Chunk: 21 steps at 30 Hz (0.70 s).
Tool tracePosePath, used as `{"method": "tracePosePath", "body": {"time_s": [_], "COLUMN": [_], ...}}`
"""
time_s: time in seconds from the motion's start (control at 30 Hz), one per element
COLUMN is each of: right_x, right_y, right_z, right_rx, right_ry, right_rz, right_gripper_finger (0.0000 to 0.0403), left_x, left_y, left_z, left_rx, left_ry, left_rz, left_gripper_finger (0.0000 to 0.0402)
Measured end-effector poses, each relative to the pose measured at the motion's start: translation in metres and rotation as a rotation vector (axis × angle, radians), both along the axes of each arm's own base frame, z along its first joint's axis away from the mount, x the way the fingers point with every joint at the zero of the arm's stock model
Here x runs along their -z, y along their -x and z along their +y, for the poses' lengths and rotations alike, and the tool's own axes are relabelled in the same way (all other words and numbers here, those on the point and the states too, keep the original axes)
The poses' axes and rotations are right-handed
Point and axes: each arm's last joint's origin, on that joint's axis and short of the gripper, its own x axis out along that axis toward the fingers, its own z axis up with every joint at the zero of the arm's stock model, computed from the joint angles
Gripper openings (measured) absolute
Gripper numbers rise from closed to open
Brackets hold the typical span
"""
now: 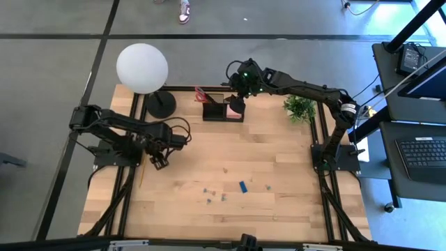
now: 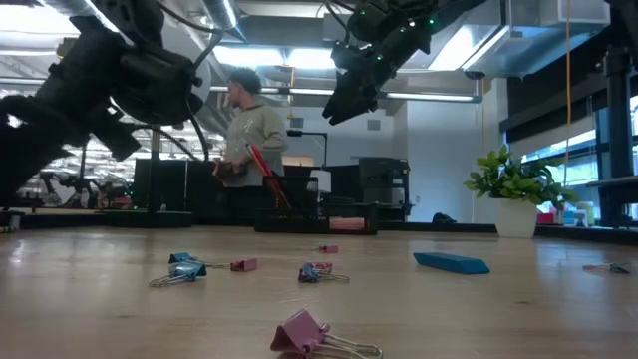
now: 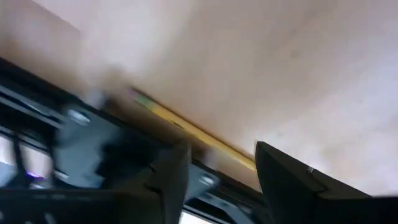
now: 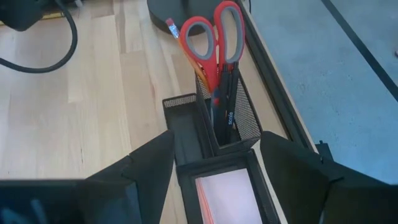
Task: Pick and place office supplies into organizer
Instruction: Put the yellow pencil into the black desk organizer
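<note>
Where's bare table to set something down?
Free: the middle, between organizer and the clips; also below the plant. Crowded: back edge by the lamp base, and the front strip of clips and blue block.

A: Where does the high camera sit?

B: Straight above, looking down on the whole pale wooden slatted table (image 1: 279,157) and both arms.

A: And the low one?

B: At tabletop height, facing level across the boards into the room, close to the small coloured metal binder clips (image 2: 317,336).

A: The wrist cameras?

B: The right one looks down, close, onto the black wire-mesh rectangular organizer (image 4: 233,127), which the high (image 1: 223,111) and low views share. The left one hangs close over the table's edge, along a thin yellow wooden pencil (image 3: 199,134).
</note>
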Motion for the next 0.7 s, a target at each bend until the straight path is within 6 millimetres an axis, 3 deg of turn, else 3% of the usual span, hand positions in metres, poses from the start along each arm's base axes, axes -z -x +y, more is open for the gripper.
{"method": "tracePosePath", "body": {"time_s": [0.27,0.7], "right_x": [0.000,0.000], "right_y": [0.000,0.000], "right_z": [0.000,0.000], "right_rx": [-0.001,0.000], "right_ry": [0.001,0.000], "right_rz": [0.000,0.001], "right_gripper_finger": [0.0242,0.0242], "left_x": [-0.002,-0.002], "left_y": [0.004,0.007], "left_z": [-0.019,-0.060], "left_rx": [-0.178,-0.239], "left_ry": [0.029,-0.018], "left_rz": [0.087,0.106], "left_gripper_finger": [0.0173,0.0173]}}
